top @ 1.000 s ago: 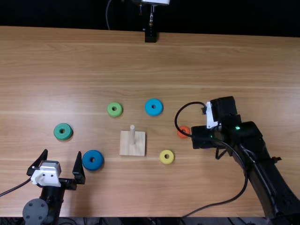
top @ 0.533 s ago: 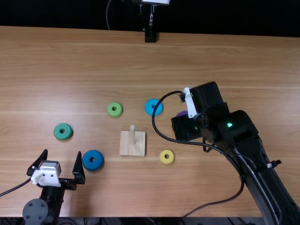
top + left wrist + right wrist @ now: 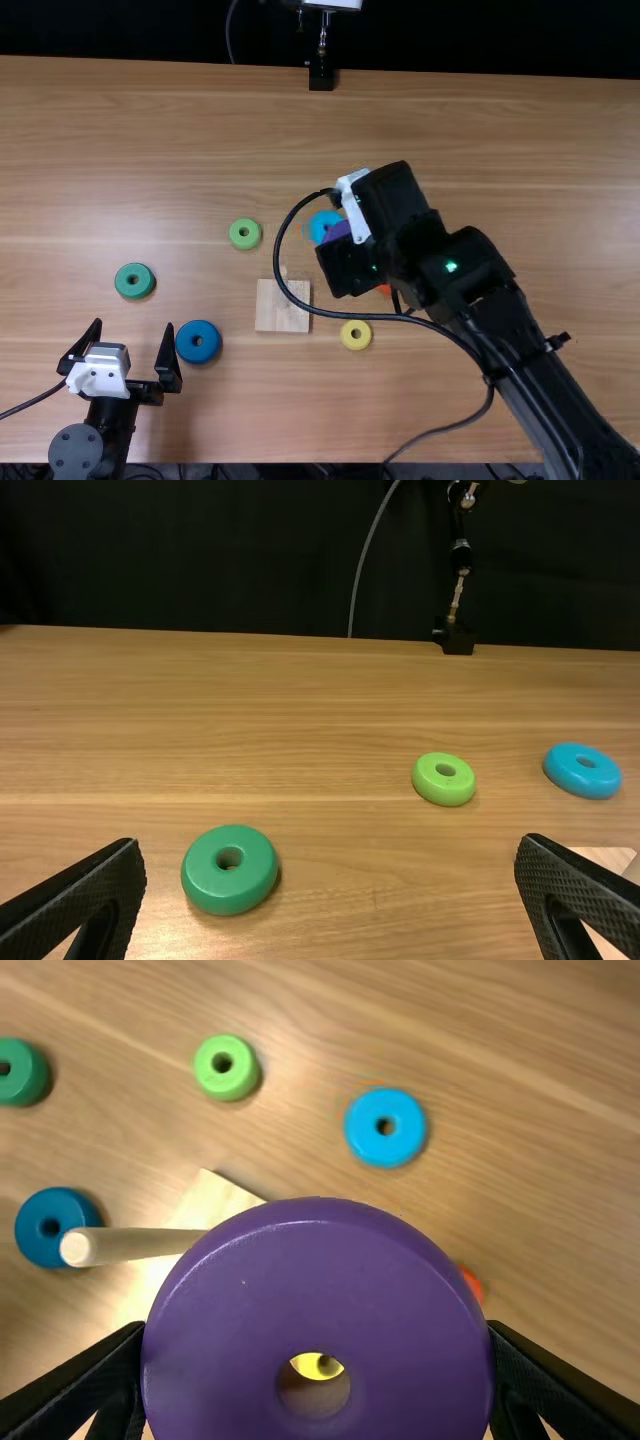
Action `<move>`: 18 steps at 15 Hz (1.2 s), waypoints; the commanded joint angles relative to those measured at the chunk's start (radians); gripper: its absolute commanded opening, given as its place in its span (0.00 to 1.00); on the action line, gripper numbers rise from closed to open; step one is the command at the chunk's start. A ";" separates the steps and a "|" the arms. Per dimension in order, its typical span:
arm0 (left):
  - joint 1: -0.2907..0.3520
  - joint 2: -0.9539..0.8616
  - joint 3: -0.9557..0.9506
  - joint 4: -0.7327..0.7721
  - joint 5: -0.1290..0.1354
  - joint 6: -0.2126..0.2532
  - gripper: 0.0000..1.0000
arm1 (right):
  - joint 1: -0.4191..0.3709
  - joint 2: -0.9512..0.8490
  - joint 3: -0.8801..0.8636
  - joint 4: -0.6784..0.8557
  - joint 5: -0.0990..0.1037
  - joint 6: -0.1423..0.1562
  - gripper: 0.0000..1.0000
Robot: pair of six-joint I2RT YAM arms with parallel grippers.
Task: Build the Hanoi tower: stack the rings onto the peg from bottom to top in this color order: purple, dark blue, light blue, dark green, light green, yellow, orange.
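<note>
One purple ring (image 3: 230, 1330) sits in the right pincer (image 3: 347, 267).

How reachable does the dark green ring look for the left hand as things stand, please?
Probably yes: the left hand is open and empty, and the dark green ring lies on the table just ahead of it, with nothing between them.

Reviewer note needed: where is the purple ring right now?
In the right wrist view the purple ring sits between the right gripper's fingers; in the top view it partly overlaps the light blue ring.
</note>
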 commanded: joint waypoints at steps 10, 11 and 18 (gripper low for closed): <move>0.003 -0.011 -0.045 -0.015 0.002 0.013 1.00 | 0.133 0.140 0.142 0.016 -0.005 0.033 0.00; 0.003 -0.011 -0.045 -0.015 0.002 0.013 1.00 | 0.133 0.153 0.160 0.016 -0.005 0.044 0.00; 0.003 -0.011 -0.045 -0.015 0.002 0.013 1.00 | 0.178 0.198 0.191 0.005 -0.007 0.044 0.00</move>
